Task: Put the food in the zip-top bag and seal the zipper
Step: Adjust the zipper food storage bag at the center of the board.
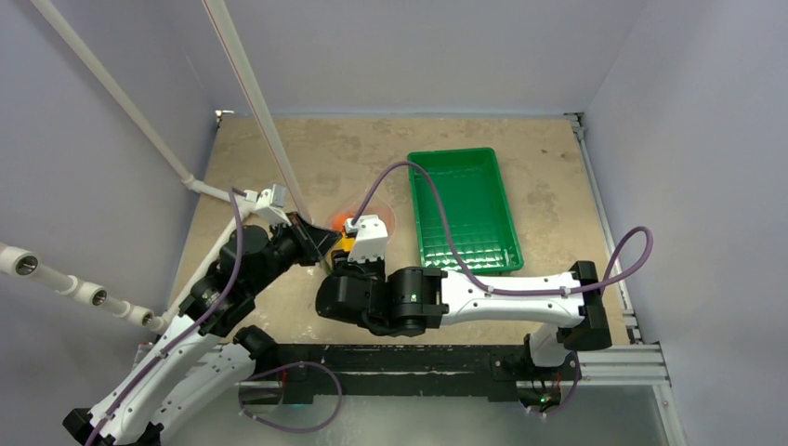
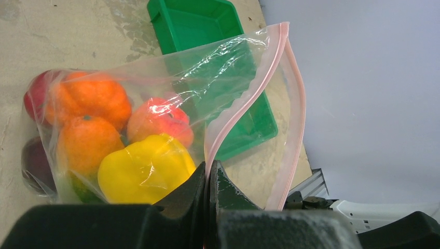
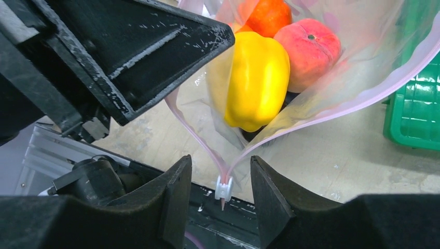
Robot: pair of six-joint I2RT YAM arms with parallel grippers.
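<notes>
Left wrist view shows the left gripper (image 2: 208, 175) with its jaws pressed together, pinching one pink strip of the zipper (image 2: 243, 101) at the mouth of the zip-top bag (image 2: 218, 67). The strip runs down into the closed black fingers. The bag's mouth gapes, its two zipper strips spread apart on the side toward the green tray (image 2: 192, 23), whose near part shows through the clear plastic. All the food (image 2: 104, 135) in sight sits inside the bag, on the side away from the tray. There is a yellow pepper (image 2: 145, 168) nearest the pinch and a peach (image 2: 158, 122) beside it. Two orange fruits (image 2: 91, 98) lie behind them, with a red piece (image 2: 33, 93) and a dark purple piece (image 2: 33, 163) farthest from the tray. A bit of green shows under the pepper, too hidden to name. In the right wrist view the right gripper (image 3: 220, 165) has its fingers apart, one on each side of the white slider (image 3: 223, 188), where the two zipper strips meet. A gap is visible on both sides, so the fingers do not yet touch the slider or the plastic. From the top view, the bag rests on the table (image 1: 558, 186) just beside the tray's left long wall, between the two grippers, and the tray itself holds nothing visible.
</notes>
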